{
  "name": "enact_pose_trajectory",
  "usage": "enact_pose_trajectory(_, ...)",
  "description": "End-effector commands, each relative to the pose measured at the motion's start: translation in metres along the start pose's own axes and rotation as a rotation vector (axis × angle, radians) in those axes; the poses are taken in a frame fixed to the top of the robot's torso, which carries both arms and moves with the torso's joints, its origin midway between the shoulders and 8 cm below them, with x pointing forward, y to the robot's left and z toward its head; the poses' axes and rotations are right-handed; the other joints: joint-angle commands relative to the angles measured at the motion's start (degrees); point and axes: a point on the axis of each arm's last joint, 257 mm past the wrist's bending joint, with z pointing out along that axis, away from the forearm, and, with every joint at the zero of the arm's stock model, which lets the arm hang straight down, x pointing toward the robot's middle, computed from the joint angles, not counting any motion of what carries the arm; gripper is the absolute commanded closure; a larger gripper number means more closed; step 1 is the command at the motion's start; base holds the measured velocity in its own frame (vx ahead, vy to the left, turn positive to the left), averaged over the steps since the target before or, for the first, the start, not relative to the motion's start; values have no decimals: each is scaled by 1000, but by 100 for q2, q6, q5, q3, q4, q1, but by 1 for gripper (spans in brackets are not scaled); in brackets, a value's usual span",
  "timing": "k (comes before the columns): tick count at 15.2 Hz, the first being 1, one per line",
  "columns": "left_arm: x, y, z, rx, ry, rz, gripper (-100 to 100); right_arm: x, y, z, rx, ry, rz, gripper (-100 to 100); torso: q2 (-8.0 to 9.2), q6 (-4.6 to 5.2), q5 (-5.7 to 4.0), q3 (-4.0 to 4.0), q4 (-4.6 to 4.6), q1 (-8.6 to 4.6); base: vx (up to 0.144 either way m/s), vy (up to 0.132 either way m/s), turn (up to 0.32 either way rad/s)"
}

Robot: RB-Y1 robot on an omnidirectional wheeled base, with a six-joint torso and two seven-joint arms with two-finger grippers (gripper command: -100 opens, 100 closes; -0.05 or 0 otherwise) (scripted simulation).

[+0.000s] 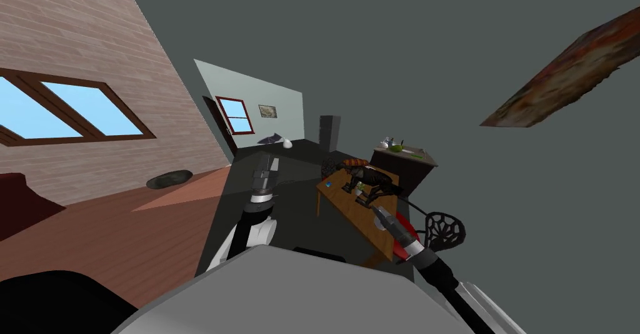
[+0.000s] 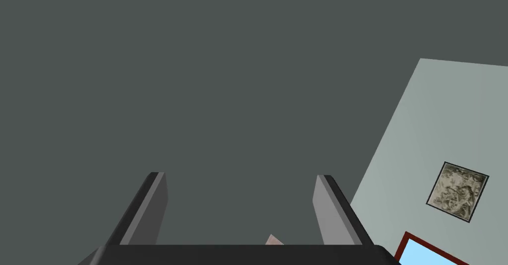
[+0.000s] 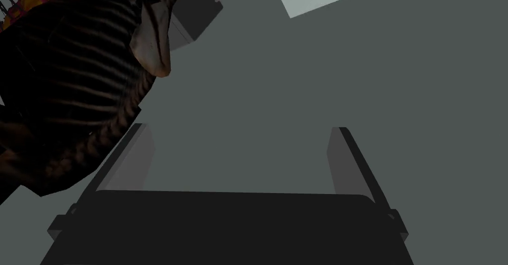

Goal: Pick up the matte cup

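R gripper [image 3: 240, 128] wide open, empty, over tabletop [image 1: 349, 214]; L gripper [image 2: 240, 177] likewise, off tabletop. Risk: R snags dark ribbed thing [image 3: 74, 78].

Pale brick wall [image 1: 125, 55] with brown-framed window [image 1: 75, 108]; reddish plank floor [image 1: 125, 230]; orange wooden table [image 1: 350, 216] near dark cabinet [image 1: 406, 169]

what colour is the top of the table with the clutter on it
Orange-brown, like wood. The table shows best in the head view.

L gripper [image 2: 239, 176] & R gripper [image 3: 240, 127] both out front, blades spread apart
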Motion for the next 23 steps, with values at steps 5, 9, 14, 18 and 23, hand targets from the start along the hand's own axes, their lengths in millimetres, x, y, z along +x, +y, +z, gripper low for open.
enact_pose_trajectory(5,0,0,0,0,0,0,0,29,-55,-32,92,155,-93,-100,3,1,-1,2,1,-3,16,16,126)
enact_pose_trajectory(9,0,0,0,0,0,0,0,38,-78,-50,131,224,-136,-100,5,1,-1,3,1,-3,18,15,93)
enact_pose_trajectory(14,0,0,0,0,0,0,0,53,-125,-91,213,362,-215,-100,-5,-3,2,-2,-1,3,34,25,225)
enact_pose_trajectory(18,0,0,0,0,0,0,0,61,-156,-123,280,441,-244,-100,-1,-2,1,-1,0,3,23,19,141)
enact_pose_trajectory(23,0,0,0,0,0,0,0,66,-192,-171,351,571,-308,-100,-1,-6,1,0,1,5,23,22,173)
